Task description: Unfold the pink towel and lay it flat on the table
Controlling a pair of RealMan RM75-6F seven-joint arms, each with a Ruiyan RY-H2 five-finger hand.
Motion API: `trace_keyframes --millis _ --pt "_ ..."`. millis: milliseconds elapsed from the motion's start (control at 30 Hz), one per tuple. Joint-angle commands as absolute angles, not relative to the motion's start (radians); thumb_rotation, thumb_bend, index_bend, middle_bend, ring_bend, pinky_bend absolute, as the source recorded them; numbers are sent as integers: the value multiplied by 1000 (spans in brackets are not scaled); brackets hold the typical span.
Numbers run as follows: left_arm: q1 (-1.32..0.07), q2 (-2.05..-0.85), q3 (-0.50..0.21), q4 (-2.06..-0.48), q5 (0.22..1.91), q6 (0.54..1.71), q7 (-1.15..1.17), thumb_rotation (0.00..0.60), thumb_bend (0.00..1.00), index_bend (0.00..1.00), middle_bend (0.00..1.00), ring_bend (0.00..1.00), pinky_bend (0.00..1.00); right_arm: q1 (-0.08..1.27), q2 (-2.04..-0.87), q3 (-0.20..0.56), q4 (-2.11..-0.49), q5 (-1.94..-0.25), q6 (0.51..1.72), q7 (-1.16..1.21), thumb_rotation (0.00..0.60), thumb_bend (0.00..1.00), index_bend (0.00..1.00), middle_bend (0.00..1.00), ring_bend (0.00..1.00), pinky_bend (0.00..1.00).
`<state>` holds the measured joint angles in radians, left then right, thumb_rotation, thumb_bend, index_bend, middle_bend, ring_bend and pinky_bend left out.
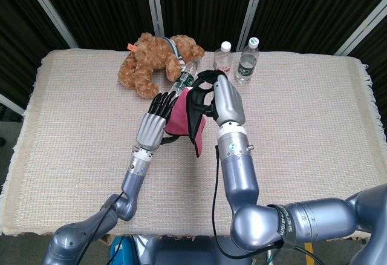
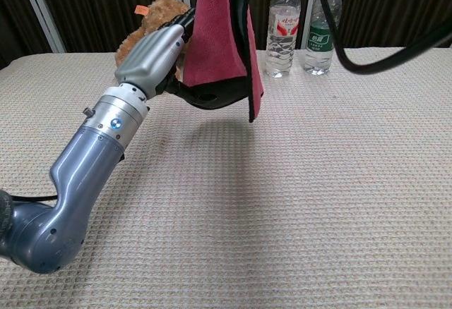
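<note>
Table (image 1: 314, 156) covered with beige woven cloth (image 2: 339, 203); brown teddy bear (image 1: 154, 62) lying at upper centre; lying bottle (image 1: 184, 76) beside it; two upright bottles (image 1: 237, 59) right of bear.

In the chest view the right hand is cut off by the top edge, and the pink towel (image 2: 220, 41) is cropped there too. The fingertips of the left hand (image 2: 152, 55) are hidden behind the towel — their contact cannot be judged.
</note>
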<state>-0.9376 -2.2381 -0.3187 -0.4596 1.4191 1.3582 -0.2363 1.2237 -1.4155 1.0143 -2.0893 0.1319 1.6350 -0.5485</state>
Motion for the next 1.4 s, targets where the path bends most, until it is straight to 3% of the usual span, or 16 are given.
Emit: trace_keyframes --millis 33,233,933,1233,1400 --pt "-947 -2242 -326 -452 1413 1357 -242 600 131 0 0 0 0 1224 -1412 1013 -2095 139 1634 -544 600 531 655 266 93 227" --pt "-963 -2238 -340 -449 1411 1395 -277 600 231 0 0 0 0 1219 -1403 1006 -2102 146 1632 -533 600 531 655 266 93 226" --pt "-951 -2174 -357 -580 1415 1497 -289 600 232 0 0 0 0 1217 -1382 989 -2139 161 1629 -497 600 530 655 266 93 238" --pt "-879 -2112 -318 -663 1447 1577 -296 600 232 0 0 0 0 1204 -1365 991 -2136 162 1623 -478 600 531 655 266 93 238" --pt "-864 -2085 -330 -682 1431 1565 -296 600 232 0 0 0 0 1201 -1362 983 -2156 161 1621 -469 600 531 655 266 93 238"
